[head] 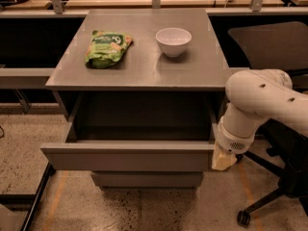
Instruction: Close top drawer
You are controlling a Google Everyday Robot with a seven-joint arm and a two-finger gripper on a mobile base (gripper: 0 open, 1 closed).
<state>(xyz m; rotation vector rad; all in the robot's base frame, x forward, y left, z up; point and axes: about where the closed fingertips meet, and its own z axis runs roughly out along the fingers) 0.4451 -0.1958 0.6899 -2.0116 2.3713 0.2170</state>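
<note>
The top drawer is a wide grey metal box with a plain flat front. It stands pulled out from the cabinet, and its inside looks empty. My gripper hangs from the white arm at the drawer's front right corner, its pale tip right against the end of the drawer front. A lower grey drawer front shows below it.
A green snack bag and a white bowl sit on the cabinet top. A dark office chair stands at the right, its wheeled base on the speckled floor. Benches run behind.
</note>
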